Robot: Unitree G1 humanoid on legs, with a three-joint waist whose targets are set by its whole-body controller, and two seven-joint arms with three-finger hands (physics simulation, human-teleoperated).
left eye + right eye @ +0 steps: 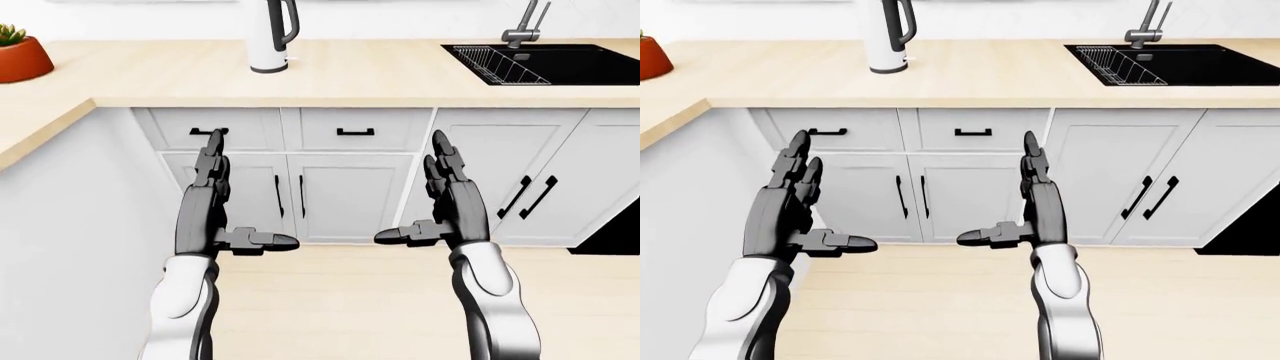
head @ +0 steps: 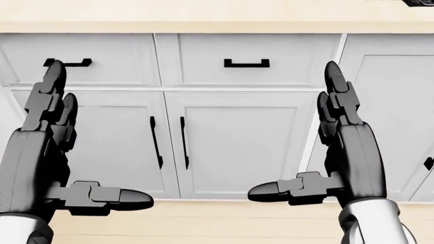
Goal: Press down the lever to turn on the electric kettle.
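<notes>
Wooden counter (image 1: 380, 75) carried white kettle (image 1: 270, 37), red plant pot (image 1: 22, 58), black sink (image 1: 560, 64) holding rack (image 1: 490, 64). Left hand (image 1: 215, 217), right hand (image 1: 440, 210): fingers spread wide, empty.

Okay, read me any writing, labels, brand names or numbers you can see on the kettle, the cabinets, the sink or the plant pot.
None: no readable text in any view.
The kettle, cut off at the top of the view, shows no brand or mark.
The drawers, sink and red plant pot are plain.
</notes>
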